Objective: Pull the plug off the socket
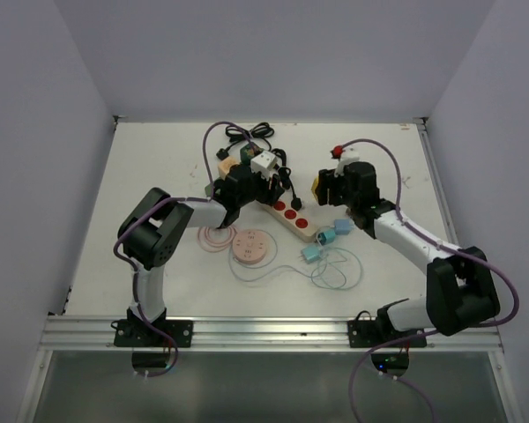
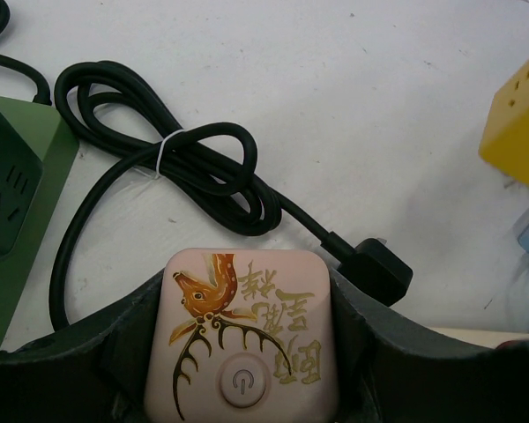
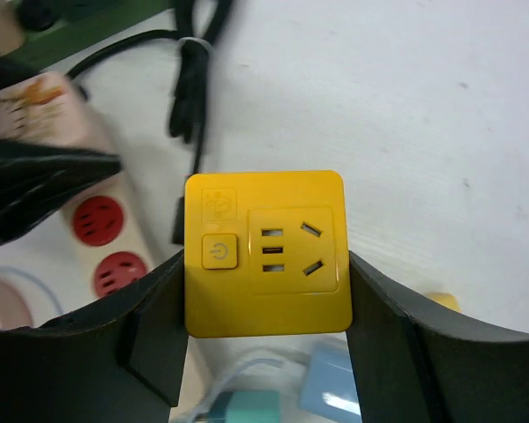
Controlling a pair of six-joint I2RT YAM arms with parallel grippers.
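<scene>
Two black-and-white robot arms reach toward the frame's centre, left arm (image 1: 150, 236) elbowed at left, right arm (image 1: 410, 238) stretched from lower right. Left gripper (image 1: 249, 185) clamps the pink deer-printed end of a long power strip; right gripper (image 1: 332, 187) clamps a yellow cube socket (image 3: 264, 256).

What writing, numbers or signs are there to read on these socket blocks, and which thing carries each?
No Latin words or numbers show anywhere.
Pink end of the long power strip, with a deer drawing: gold Chinese-style characters, too stylised to read.
Its round button: a power sign, not text.
Yellow square socket cube: a power sign on its square button; an embossed mark above that, too faint to read.
</scene>
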